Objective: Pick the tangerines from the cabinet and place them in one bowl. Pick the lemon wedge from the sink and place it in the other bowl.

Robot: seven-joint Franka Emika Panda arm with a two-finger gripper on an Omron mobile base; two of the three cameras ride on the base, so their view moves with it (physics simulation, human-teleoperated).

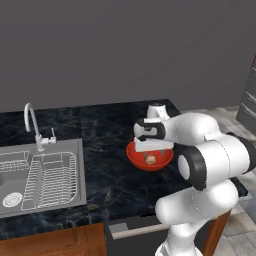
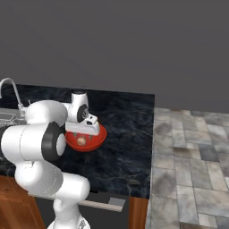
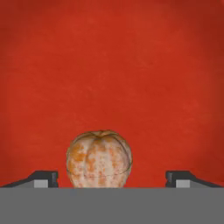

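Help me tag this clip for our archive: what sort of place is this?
A rendered kitchen, most likely: a rectangular stainless-steel sink with a curved silver faucet sits in a dark marbled stone counter, where a glossy red round bowl holds a small orange-tan tangerine.

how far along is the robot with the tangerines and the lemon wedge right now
One tangerine lies in the red bowl, between the open gripper fingertips, apparently just released. Nothing is held. A second tangerine isn't visible there, and no lemon wedge can be made out in the sink, so both look still to do.

Base views flanking red bowl (image 1: 149, 161); hand view close above.
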